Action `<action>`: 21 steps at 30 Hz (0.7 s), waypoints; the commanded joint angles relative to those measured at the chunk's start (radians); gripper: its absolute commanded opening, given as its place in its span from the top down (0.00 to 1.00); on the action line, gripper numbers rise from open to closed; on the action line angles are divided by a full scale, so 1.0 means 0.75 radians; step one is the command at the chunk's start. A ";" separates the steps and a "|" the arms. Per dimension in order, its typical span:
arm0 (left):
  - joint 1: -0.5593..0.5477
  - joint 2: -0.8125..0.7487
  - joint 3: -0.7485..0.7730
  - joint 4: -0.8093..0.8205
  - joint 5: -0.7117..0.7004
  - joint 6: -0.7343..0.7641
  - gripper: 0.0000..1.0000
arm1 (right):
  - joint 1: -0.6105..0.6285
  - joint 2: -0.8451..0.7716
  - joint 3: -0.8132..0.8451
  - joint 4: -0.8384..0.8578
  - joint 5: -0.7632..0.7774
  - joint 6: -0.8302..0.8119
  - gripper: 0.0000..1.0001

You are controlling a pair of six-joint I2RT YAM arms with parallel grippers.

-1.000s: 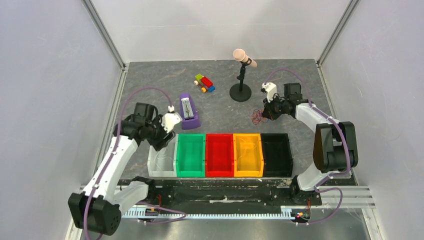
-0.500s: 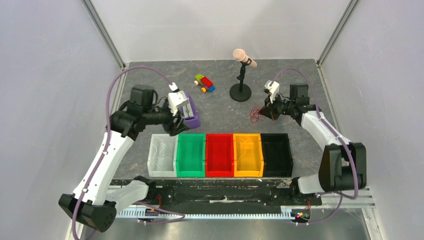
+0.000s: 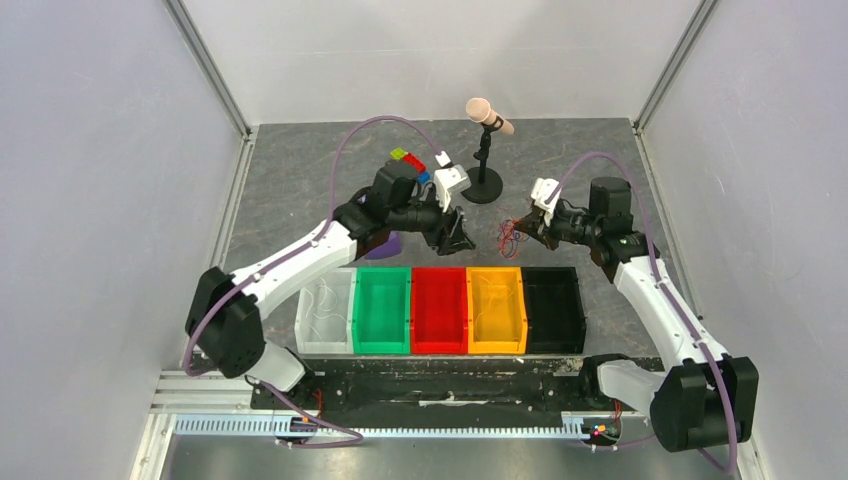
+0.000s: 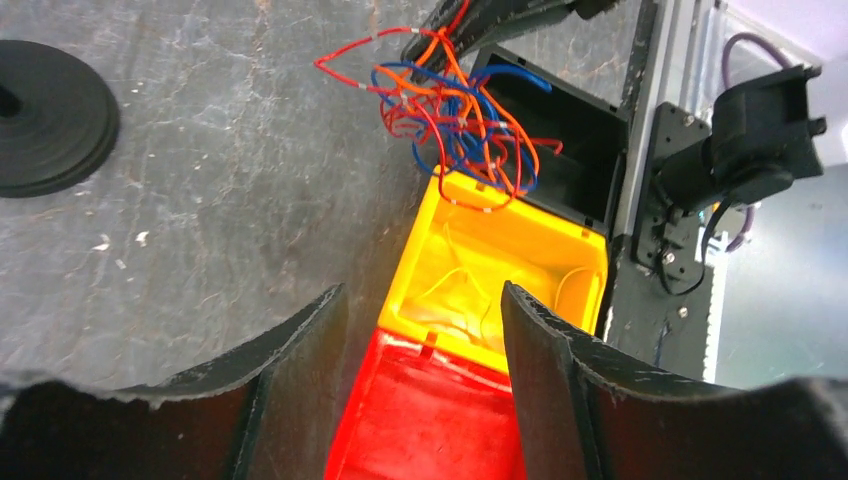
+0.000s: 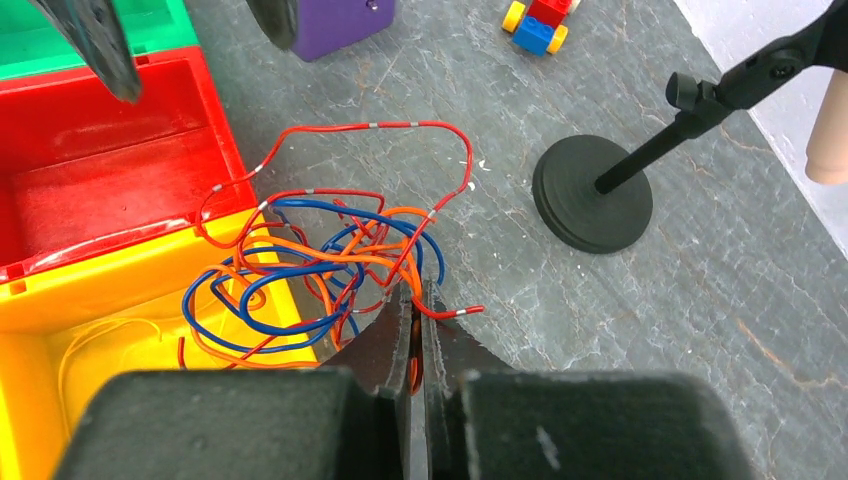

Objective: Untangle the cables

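Note:
The cables (image 3: pixel 510 235) are a tangled bundle of thin red, orange and blue wires. My right gripper (image 3: pixel 527 228) is shut on them and holds them above the mat, just behind the yellow bin (image 3: pixel 496 312). In the right wrist view the closed fingertips (image 5: pixel 418 295) pinch red and orange strands while the loops (image 5: pixel 330 255) hang over the yellow bin's corner. My left gripper (image 3: pixel 462 240) is open and empty, a short way left of the bundle. The left wrist view shows its jaws wide apart (image 4: pixel 422 295) over the red and yellow bins, with the bundle (image 4: pixel 450 110) ahead.
A row of bins stands at the front: white (image 3: pixel 322 312) with thin white wires, green (image 3: pixel 380 312), red (image 3: pixel 440 312), yellow with thin yellow wires (image 4: pixel 460 280), black (image 3: pixel 555 305). A microphone stand (image 3: pixel 483 185), a toy car (image 3: pixel 410 165) and a purple block (image 3: pixel 392 245) are behind.
My left arm has swung right from the white bin to just left of the bundle. My right gripper has lifted the cables higher.

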 commanded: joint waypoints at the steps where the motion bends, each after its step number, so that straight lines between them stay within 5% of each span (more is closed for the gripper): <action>1: -0.042 0.053 0.073 0.249 0.011 -0.230 0.37 | 0.023 -0.031 -0.013 0.032 -0.015 -0.044 1.00; 8: -0.047 0.110 0.070 0.305 -0.144 -0.365 0.51 | 0.072 -0.052 -0.035 0.034 0.009 -0.082 1.00; 14: -0.063 0.151 0.078 0.275 -0.198 -0.370 0.52 | 0.110 -0.066 -0.051 0.045 0.056 -0.089 1.00; 21: -0.066 0.162 0.075 0.257 -0.179 -0.405 0.35 | 0.153 -0.078 -0.073 0.070 0.117 -0.084 1.00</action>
